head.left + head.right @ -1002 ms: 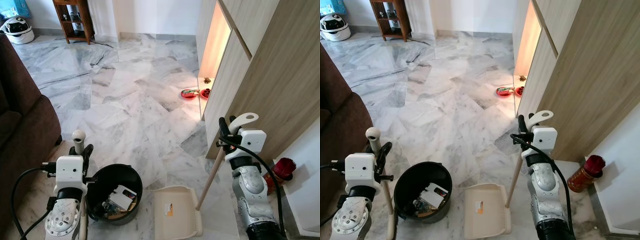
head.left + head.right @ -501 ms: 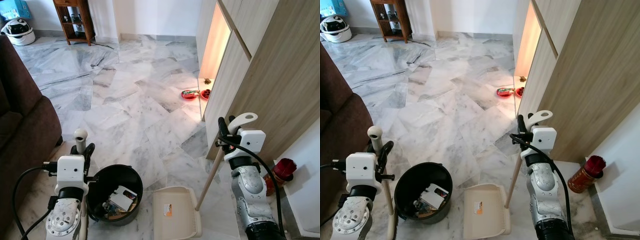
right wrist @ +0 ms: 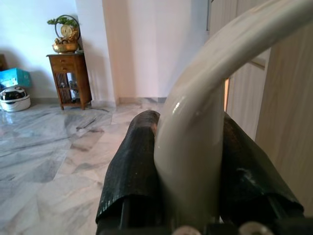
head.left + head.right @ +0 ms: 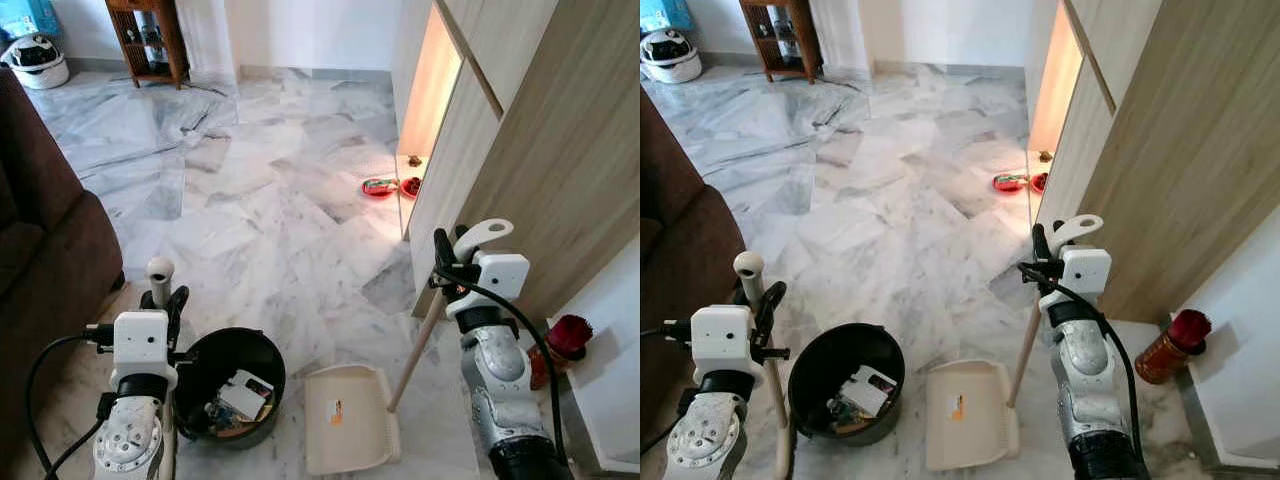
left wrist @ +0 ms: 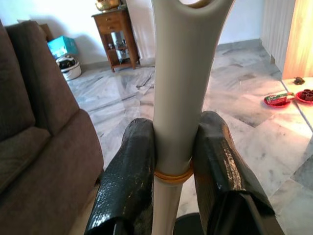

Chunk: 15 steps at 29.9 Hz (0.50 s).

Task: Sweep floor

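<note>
Your right gripper (image 4: 1040, 262) is clamped on the dustpan handle (image 4: 1025, 340) just below its looped grip (image 4: 1077, 228); the right wrist view shows both black fingers (image 3: 132, 166) pressed against the cream loop. The handle slants down to the dustpan (image 4: 968, 415), which is lifted just off the marble floor (image 4: 890, 220) in front of you, tray slightly askew, a small sticker on its inside.

Your left gripper (image 4: 768, 305) is closed on the broom handle (image 5: 177, 98) — fingers (image 5: 128, 176) flank the cream shaft either side of an orange ring (image 5: 172, 175). The handle's rounded top (image 4: 747, 265) stands above the gripper, and the shaft runs down beside the bin.

Bin (image 4: 845, 395): black, round, just left of the dustpan, holding a white carton and mixed scraps.

Surroundings, for your reference:
- Brown sofa (image 4: 45, 260) along your left.
- Wood-grain cabinet (image 4: 1160, 160) on your right, with a lit niche (image 4: 1052, 80).
- Red dishes (image 4: 1018, 182) on the floor by the niche.
- Red-topped can (image 4: 1170, 348) in the corner beyond your right arm.
- Wooden stand (image 4: 780, 35) and a white helmet (image 4: 670, 52) at the far wall.
</note>
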### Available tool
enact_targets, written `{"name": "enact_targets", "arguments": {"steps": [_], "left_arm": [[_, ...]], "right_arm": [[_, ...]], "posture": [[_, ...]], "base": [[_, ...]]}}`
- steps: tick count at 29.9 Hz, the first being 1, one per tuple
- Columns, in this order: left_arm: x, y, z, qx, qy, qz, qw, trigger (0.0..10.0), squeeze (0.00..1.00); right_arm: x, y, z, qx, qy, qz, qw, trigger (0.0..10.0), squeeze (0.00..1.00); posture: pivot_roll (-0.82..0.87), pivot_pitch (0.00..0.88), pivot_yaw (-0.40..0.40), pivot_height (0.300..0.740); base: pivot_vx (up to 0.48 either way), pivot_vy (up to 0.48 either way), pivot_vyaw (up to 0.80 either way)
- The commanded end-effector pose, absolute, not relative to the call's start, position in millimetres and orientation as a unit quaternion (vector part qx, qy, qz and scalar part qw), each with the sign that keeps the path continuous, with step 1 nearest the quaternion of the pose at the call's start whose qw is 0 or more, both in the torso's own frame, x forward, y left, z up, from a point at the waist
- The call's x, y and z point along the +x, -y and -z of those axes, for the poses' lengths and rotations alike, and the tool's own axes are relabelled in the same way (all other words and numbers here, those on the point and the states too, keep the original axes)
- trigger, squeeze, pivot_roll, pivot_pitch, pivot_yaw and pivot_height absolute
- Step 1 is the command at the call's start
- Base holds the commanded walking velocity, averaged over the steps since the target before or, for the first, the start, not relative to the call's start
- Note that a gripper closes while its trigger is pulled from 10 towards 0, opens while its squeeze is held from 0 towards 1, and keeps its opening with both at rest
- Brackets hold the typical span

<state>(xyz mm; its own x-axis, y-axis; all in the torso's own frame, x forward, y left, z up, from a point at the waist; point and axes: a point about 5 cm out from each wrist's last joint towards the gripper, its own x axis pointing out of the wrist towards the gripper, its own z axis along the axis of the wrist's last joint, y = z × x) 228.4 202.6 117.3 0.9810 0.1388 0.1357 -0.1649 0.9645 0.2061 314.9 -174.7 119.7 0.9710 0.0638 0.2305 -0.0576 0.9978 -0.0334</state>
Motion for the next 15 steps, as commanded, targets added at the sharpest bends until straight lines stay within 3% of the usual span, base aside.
{"name": "enact_targets", "arguments": {"steps": [1,15], "left_arm": [[228.3,-200.3,-122.9,0.101,0.079,-0.074,0.989,10.0,0.00],[229.0,-201.8,-121.9,0.100,0.079,-0.077,0.989,10.0,0.00]], "right_arm": [[316.8,173.1,-121.7,-0.008,0.120,-0.033,0.992,10.0,0.00],[317.4,171.8,-120.8,-0.006,0.117,-0.037,0.992,10.0,0.00]], "posture": [[0.04,0.093,-0.026,0.740],[0.04,0.087,-0.026,0.740]], "base": [[-0.255,0.000,0.00],[-0.253,0.000,0.00]]}}
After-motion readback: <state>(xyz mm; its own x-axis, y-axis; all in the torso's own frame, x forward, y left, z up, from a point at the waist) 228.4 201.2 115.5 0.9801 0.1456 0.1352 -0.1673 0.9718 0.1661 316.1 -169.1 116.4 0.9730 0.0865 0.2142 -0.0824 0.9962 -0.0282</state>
